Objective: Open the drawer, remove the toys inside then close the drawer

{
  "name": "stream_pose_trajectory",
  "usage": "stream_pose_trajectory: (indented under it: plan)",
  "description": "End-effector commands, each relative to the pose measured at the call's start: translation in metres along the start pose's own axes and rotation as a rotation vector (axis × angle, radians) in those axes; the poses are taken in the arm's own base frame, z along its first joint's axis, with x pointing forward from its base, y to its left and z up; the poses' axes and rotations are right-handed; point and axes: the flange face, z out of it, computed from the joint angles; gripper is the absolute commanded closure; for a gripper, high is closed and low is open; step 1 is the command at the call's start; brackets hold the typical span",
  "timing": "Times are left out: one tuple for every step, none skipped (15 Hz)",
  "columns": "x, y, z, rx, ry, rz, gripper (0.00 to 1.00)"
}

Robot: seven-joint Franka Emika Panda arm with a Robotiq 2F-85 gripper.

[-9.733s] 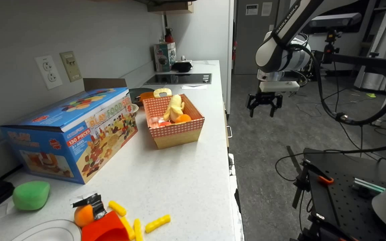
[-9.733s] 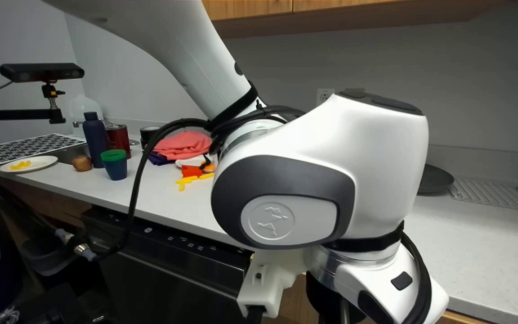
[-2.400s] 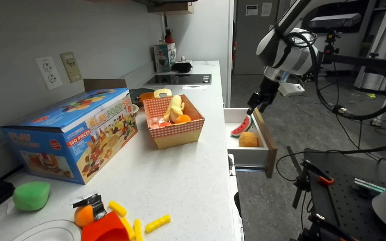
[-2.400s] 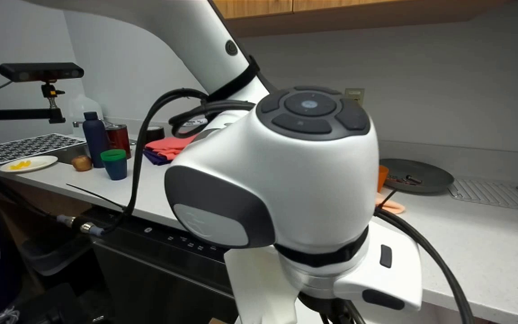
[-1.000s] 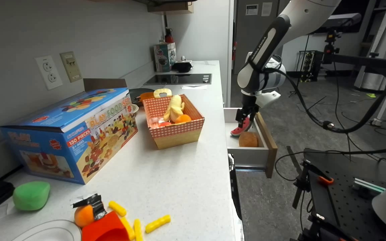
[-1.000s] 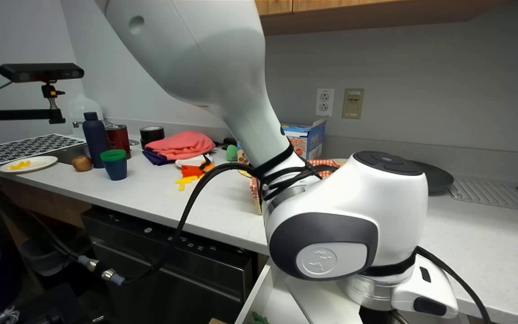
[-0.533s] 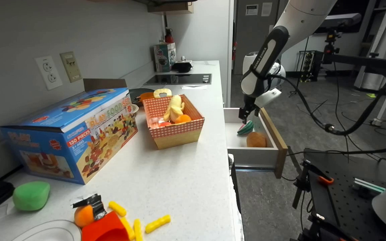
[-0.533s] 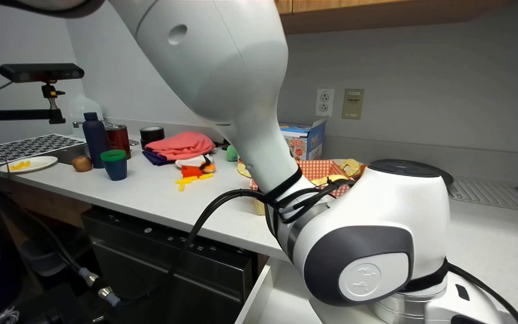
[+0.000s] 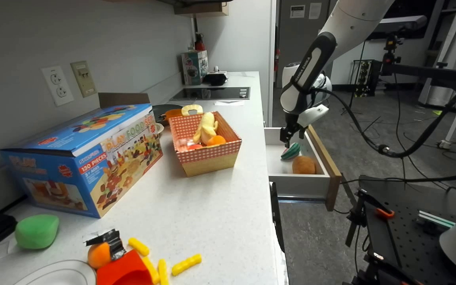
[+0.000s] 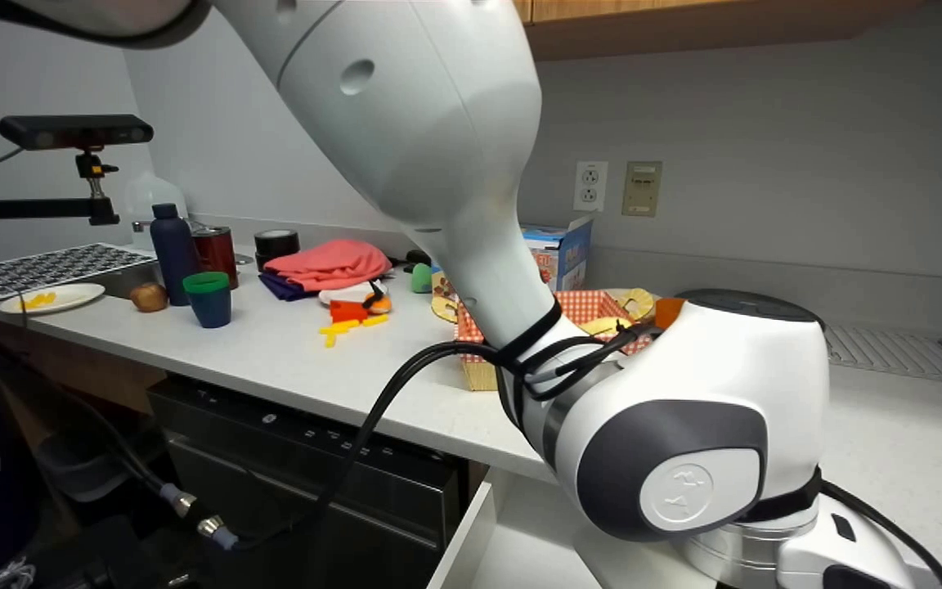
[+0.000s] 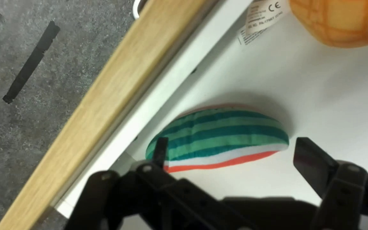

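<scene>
The drawer (image 9: 328,168) stands open below the counter; its white side wall (image 10: 467,532) and wood-coloured front (image 11: 97,105) also show. Inside lies a watermelon-slice toy (image 9: 291,151) with green striped rind upward and a thin red edge; it also shows in the wrist view (image 11: 222,131), close to the drawer front. A round orange-brown toy (image 9: 304,165) lies beside it, partly in the wrist view (image 11: 343,22). My gripper (image 9: 294,139) is open over the drawer. In the wrist view the fingertips (image 11: 230,145) are spread about the watermelon's length apart, one overlapping its end.
A red-checked basket (image 9: 212,160) with a banana and an orange piece stands on the counter (image 9: 212,221) beside the drawer. A blue play-food box (image 9: 121,166) is behind it. Yellow sticks (image 9: 186,264) and a green blob (image 9: 37,231) lie nearer. The arm covers much of an exterior view.
The drawer was shut 9.7 seconds ago and is now open. Within the last second it slid slightly further out, and the watermelon turned from red face to green rind.
</scene>
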Motion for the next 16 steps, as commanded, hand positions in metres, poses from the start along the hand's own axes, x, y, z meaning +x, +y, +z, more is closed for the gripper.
stream_pose_trajectory:
  plan:
    - [0.002, -0.004, 0.008, 0.031, -0.053, 0.012, 0.00]
    - [0.001, -0.005, 0.010, 0.037, -0.066, 0.015, 0.00]
    - [0.001, -0.006, 0.010, 0.043, -0.075, 0.016, 0.00]
    - [0.013, -0.002, 0.027, 0.052, -0.081, 0.021, 0.00]
    - [0.016, -0.002, 0.030, 0.050, -0.085, 0.036, 0.00]
    - [0.021, 0.000, 0.032, 0.058, -0.091, 0.052, 0.00]
    - [0.025, 0.002, 0.035, 0.054, -0.090, 0.076, 0.00]
    - [0.008, -0.002, 0.024, 0.041, -0.075, 0.041, 0.00]
    - [0.012, 0.001, 0.029, 0.042, -0.077, 0.050, 0.00]
    - [0.015, 0.002, 0.032, 0.040, -0.078, 0.054, 0.00]
    - [0.017, 0.002, 0.034, 0.039, -0.079, 0.055, 0.00]
    - [0.018, 0.002, 0.035, 0.038, -0.079, 0.055, 0.00]
    - [0.018, 0.001, 0.035, 0.039, -0.079, 0.055, 0.00]
    - [0.019, 0.001, 0.035, 0.039, -0.078, 0.055, 0.00]
    - [0.019, 0.001, 0.034, 0.039, -0.078, 0.055, 0.00]
    - [0.021, 0.002, 0.037, 0.030, -0.078, 0.067, 0.00]
